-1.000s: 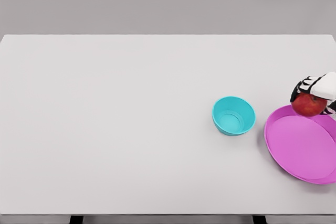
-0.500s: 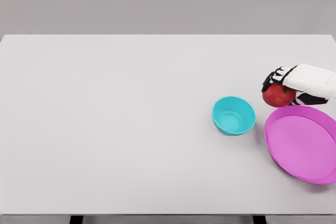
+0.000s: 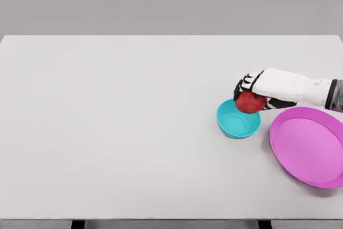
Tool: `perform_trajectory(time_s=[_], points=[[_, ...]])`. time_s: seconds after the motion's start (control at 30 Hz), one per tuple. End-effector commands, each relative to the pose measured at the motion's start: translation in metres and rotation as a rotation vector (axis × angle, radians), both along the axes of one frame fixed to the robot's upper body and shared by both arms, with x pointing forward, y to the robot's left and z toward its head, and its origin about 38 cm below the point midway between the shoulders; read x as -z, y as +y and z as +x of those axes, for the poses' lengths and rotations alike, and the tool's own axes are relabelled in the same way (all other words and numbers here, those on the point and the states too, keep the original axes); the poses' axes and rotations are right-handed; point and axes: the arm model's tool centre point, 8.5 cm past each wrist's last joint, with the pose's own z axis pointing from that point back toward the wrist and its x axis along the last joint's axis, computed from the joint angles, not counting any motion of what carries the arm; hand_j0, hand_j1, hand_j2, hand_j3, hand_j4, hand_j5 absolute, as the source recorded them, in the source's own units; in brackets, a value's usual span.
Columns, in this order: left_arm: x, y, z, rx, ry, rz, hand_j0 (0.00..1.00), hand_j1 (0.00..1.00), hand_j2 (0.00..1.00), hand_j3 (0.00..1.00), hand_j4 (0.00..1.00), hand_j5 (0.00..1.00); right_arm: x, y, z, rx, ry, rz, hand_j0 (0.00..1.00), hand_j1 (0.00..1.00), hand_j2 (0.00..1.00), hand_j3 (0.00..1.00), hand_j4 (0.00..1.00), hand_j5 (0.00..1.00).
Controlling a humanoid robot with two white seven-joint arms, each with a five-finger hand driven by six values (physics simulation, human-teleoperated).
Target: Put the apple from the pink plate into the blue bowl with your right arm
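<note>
Carrying the red apple (image 3: 250, 102) clamped in its fingers, the right hand (image 3: 262, 89) had travelled from the pink plate (image 3: 310, 146) to the blue bowl's (image 3: 234, 124) far rim; release remained.

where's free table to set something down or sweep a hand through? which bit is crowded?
Free: all the white table left of the blue bowl, plus the far strip and the near strip along the front edge. Crowded: the right side, where the right hand holds the apple at the bowl's far rim, beside the pink plate.
</note>
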Motion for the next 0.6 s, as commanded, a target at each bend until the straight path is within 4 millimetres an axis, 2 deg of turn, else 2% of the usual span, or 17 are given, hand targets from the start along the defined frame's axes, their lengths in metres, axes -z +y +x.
perform_trajectory(time_s=[0.0, 0.37, 0.43, 0.47, 0.5, 0.57], points=[[0.0, 0.0, 0.0001, 0.0, 0.0, -0.001, 1.0, 1.0, 1.0, 1.0, 1.0, 1.0, 0.0087, 0.0095, -0.0031, -0.024, 0.025, 0.003, 0.45, 0.45, 0.45, 0.45, 0.45, 0.45], [0.0, 0.0, 0.0001, 0.0, 0.0, -0.001, 1.0, 1.0, 1.0, 1.0, 1.0, 1.0, 0.0159, 0.0144, -0.0056, -0.04, 0.042, -0.009, 0.46, 0.46, 0.46, 0.46, 0.46, 0.46], [0.0, 0.0, 0.0001, 0.0, 0.0, -0.001, 1.0, 1.0, 1.0, 1.0, 1.0, 1.0, 0.0164, 0.0146, -0.0057, -0.041, 0.043, -0.01, 0.5, 0.5, 0.5, 0.5, 0.5, 0.5], [0.0, 0.0001, 0.0001, -0.001, 0.0, 0.001, 1.0, 1.0, 1.0, 1.0, 1.0, 1.0, 0.0159, 0.0144, -0.0056, -0.04, 0.042, -0.009, 0.71, 0.71, 0.71, 0.71, 0.71, 0.71], [0.0, 0.0, 0.0001, 0.0, 0.0, -0.001, 1.0, 1.0, 1.0, 1.0, 1.0, 1.0, 0.0159, 0.0144, -0.0056, -0.04, 0.042, -0.009, 0.98, 0.98, 0.98, 0.98, 0.98, 0.98], [0.0, 0.0, 0.0001, 0.0, 0.0, -0.001, 1.0, 1.0, 1.0, 1.0, 1.0, 1.0, 0.0156, 0.0147, -0.0058, -0.041, 0.042, -0.008, 1.0, 1.0, 1.0, 1.0, 1.0, 1.0]])
